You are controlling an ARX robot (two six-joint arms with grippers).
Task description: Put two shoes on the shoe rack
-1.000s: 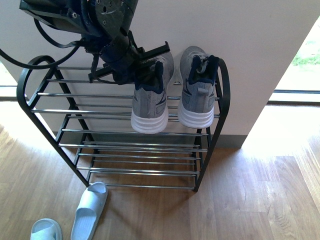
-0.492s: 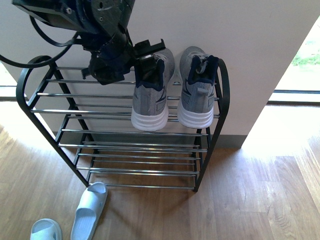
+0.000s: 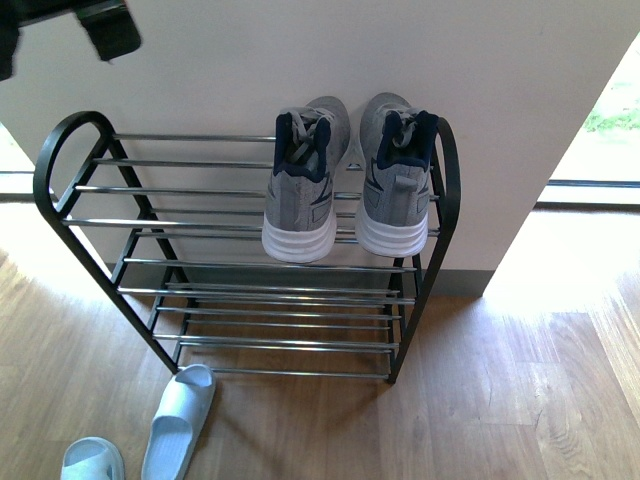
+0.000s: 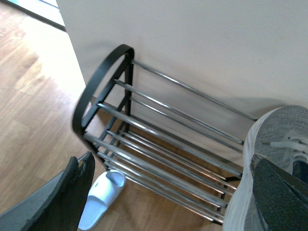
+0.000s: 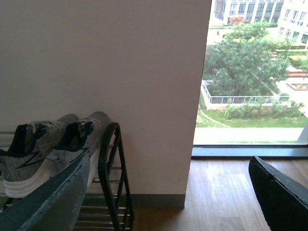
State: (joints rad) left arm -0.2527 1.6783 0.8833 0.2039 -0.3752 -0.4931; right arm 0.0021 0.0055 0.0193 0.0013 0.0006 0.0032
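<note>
The two grey sneakers [image 3: 300, 190] sit side by side on the top tier of the shoe rack [image 3: 62, 140], toes to the wall and heels overhanging the front bar. They look light, with soft knit uppers that would give under pressure and firm white soles. The padded navy heel collar seems the surest place to pinch.

The left gripper [image 4: 172, 162] hangs high above the rack's bare left end, jaws spread wide and holding nothing. The right gripper [image 5: 168, 163] is level beside the rack's right end, likewise gaping and empty. A pair of pale sandals [image 3: 180, 420] lies on the floor in front.
</note>
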